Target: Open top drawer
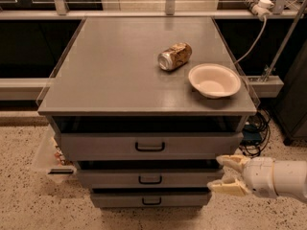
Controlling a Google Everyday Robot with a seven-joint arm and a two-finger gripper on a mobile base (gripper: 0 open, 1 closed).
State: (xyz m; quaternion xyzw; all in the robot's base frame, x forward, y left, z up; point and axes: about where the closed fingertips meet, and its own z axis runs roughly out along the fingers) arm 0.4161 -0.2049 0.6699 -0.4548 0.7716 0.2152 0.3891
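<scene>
The top drawer [96, 146] is the widest of three grey drawers under the grey cabinet top, with a small black loop handle [149, 147] at its centre. It sits slightly pulled out, with a dark gap above its front. My gripper [229, 173] comes in from the lower right, at the right end of the mid-width drawer [110, 178], below and to the right of the top drawer's handle. Its two cream fingers are spread apart and hold nothing.
A crushed can [174, 56] lies on its side and a white bowl [214, 80] stands on the cabinet top [110, 71]. The narrowest drawer [120, 200] is at the bottom. Cables [253, 128] hang at the right. Clear plastic packaging [50, 157] lies on the floor at the left.
</scene>
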